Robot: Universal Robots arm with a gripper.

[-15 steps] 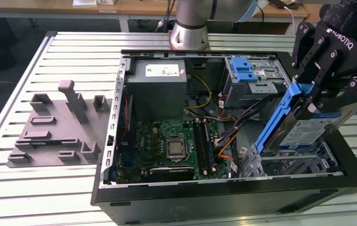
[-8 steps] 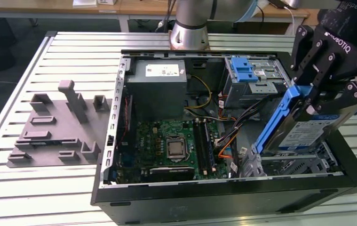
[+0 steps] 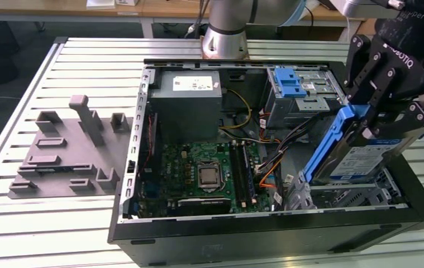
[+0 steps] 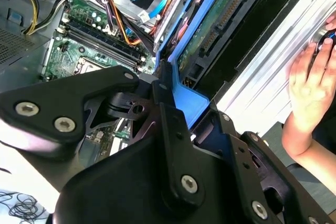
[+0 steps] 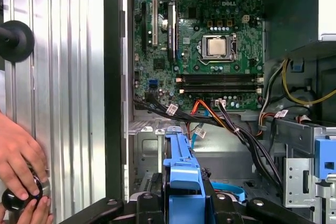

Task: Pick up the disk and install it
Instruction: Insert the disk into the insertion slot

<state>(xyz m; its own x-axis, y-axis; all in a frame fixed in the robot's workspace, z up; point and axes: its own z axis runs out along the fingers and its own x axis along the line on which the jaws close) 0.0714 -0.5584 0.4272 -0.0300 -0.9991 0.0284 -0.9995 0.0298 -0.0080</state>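
The disk, a silver drive with a white-and-blue label in a blue carrier frame, hangs tilted on edge over the metal bay at the exterior view's right end of the open computer case. My gripper is shut on the disk's upper end, its black fingers pressing the blue frame. In the second wrist view the gripper clamps the blue frame, and the disk's green circuit board faces the camera. In the first wrist view the blue frame sticks out from the gripper above the bay.
Inside the case lie the motherboard, a grey power supply box, a grey drive cage with a blue latch and loose cables. A grey moulded fixture sits at the exterior view's left. A person's hand rests beside the case.
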